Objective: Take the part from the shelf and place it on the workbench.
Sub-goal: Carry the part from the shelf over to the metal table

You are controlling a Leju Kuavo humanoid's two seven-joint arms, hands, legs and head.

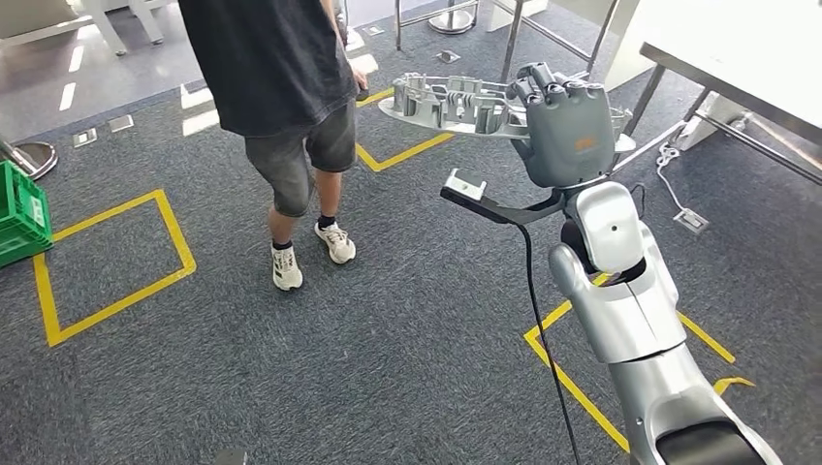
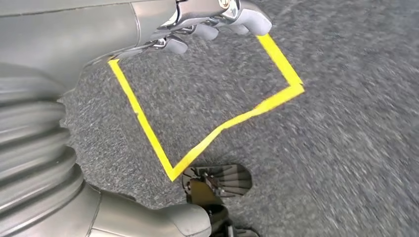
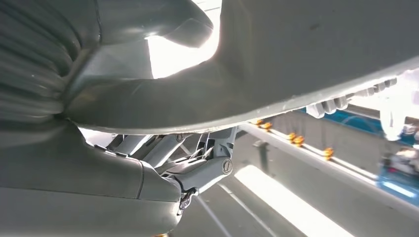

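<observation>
The part (image 1: pixel 456 103) is a flat silver-grey metal casting with ribs and cut-outs. My right hand (image 1: pixel 567 131) grips its right end and holds it level at chest height over the carpet. In the right wrist view the part's underside (image 3: pixel 306 54) spans the picture, with my right hand's fingers (image 3: pixel 207 165) clamped below it. My left hand (image 2: pixel 207 22) hangs over the floor with its fingers curled and nothing in them. The pale workbench (image 1: pixel 746 58) stands at the far right, beyond the part.
A person (image 1: pixel 281 77) in a black shirt and grey shorts stands just left of the part. Yellow tape squares (image 1: pixel 116 262) mark the grey carpet. A green crate (image 1: pixel 21 213) sits at the left edge. A cable (image 1: pixel 679 184) and floor socket lie under the workbench.
</observation>
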